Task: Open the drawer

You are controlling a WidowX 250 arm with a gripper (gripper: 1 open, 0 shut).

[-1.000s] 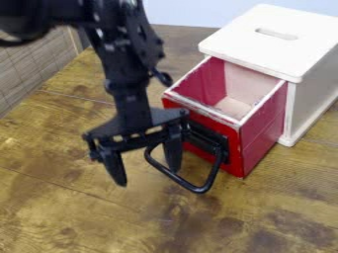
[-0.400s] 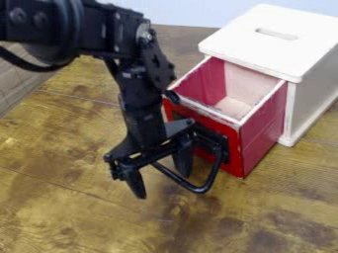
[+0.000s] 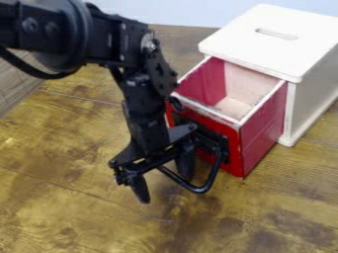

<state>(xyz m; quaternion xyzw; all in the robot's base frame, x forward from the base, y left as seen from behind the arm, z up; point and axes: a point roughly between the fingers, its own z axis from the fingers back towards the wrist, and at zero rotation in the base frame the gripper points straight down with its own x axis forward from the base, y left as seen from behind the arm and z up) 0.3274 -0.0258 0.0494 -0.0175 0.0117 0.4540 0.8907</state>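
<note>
The red drawer (image 3: 246,126) stands pulled out of the white cabinet (image 3: 298,59), its pale beige inside (image 3: 239,95) showing. Its black wire-loop handle (image 3: 208,187) hangs from the red front down toward the table. My black gripper (image 3: 168,170) sits right at the handle, just left of the drawer front, and points down at the wood. Its jaws are open, one fingertip (image 3: 141,192) low on the left and the other up by the drawer front. The loop's left side runs between them; I cannot tell whether they touch it.
A wooden tabletop (image 3: 66,212) spreads to the left and front. A brick-patterned wall (image 3: 24,54) lies at the far left. The white cabinet has a slot in its top (image 3: 278,35).
The arm has swung right and turned, bringing the gripper closer to the drawer front and handle. The drawer is just as far out as before, and the jaws stay open.
</note>
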